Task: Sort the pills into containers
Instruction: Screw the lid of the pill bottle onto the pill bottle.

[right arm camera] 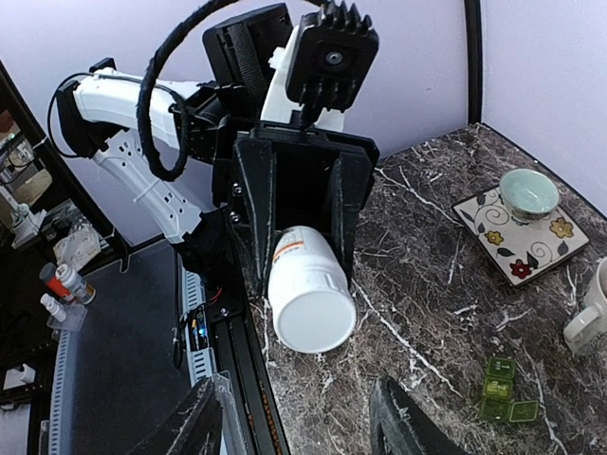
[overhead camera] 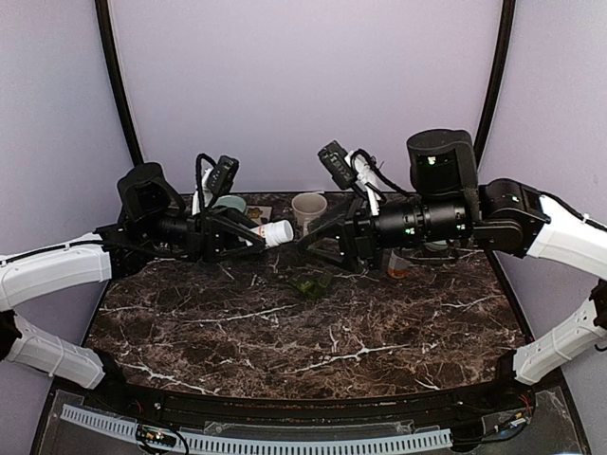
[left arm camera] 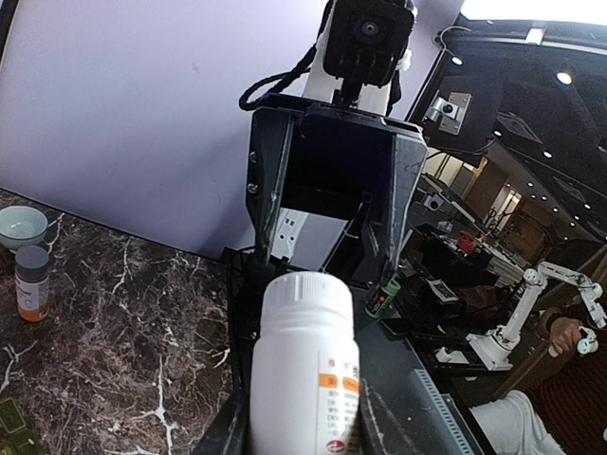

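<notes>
Above the marble table (overhead camera: 398, 332) we see the left gripper (overhead camera: 248, 233) clamped on the white pill bottle (overhead camera: 277, 232), cap (right arm camera: 311, 324) aimed at the right gripper (overhead camera: 313, 243), jaws apart, likely to uncap it, the green pill box (overhead camera: 308, 283) lying below between them.

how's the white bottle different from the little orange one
The white bottle is held off the table in the left gripper, lying sideways; the orange bottle stands upright on the table. The white bottle has a white cap, the orange bottle a grey one. Both are capped and labelled.
</notes>
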Motion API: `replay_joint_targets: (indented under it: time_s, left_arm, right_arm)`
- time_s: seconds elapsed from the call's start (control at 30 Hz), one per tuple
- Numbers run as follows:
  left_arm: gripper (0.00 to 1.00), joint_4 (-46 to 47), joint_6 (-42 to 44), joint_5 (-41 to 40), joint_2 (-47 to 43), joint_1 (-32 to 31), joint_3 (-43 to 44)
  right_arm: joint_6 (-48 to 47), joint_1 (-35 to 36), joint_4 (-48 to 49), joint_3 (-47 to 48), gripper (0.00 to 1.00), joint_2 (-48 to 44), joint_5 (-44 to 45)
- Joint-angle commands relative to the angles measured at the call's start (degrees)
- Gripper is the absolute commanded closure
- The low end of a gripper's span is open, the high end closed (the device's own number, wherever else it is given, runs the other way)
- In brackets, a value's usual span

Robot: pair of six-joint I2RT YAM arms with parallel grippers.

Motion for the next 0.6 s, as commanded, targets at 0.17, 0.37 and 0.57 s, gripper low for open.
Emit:
replay_joint_targets:
  time_s: [0.17,0.37,0.57]
  left_arm:
    - [1.0,3.1,-3.4,6.5,1.2,0.3,2.8]
    - [1.0,3.2,-4.0,8.1,1.9,0.3,3.0]
    - [1.0,3.0,-4.1,8.7,2.3,0.3,3.2]
  right_arm:
    - [-3.9,2.5,-1.5,4.9,0.46,3.9,0.3]
    - [-4.8,3.4,-2.0,6.1,0.47,5.0,1.6]
    - [-5.6,3.7,-3.0,7.3,0.49,6.5,2.0]
